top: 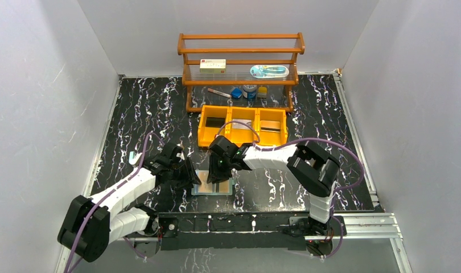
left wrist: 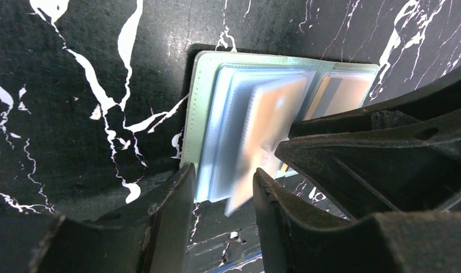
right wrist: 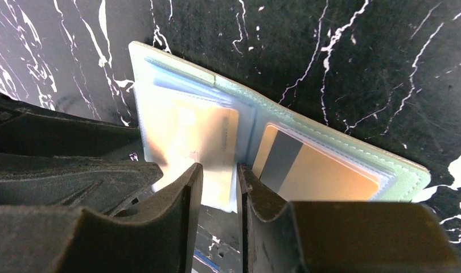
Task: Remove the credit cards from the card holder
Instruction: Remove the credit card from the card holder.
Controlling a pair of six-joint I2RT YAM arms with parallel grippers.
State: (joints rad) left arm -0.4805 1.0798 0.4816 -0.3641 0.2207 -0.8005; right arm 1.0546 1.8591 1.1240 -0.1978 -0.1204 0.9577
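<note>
The left end effector [left wrist: 222,170] and right end effector [right wrist: 218,168] are gaping; the right should be pinching only the credit card [right wrist: 202,131] between its fingers.

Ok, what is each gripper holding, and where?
The left gripper and right gripper each straddle an edge of the card holder's clear sleeves, the right around an orange card's sleeve; whether either clamps cannot be told.

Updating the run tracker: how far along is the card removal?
Done: holder lies open. In hand: left end effector and right end effector both straddle its sleeves; grip unclear. Left: tan card and striped card sit in their pockets.
</note>
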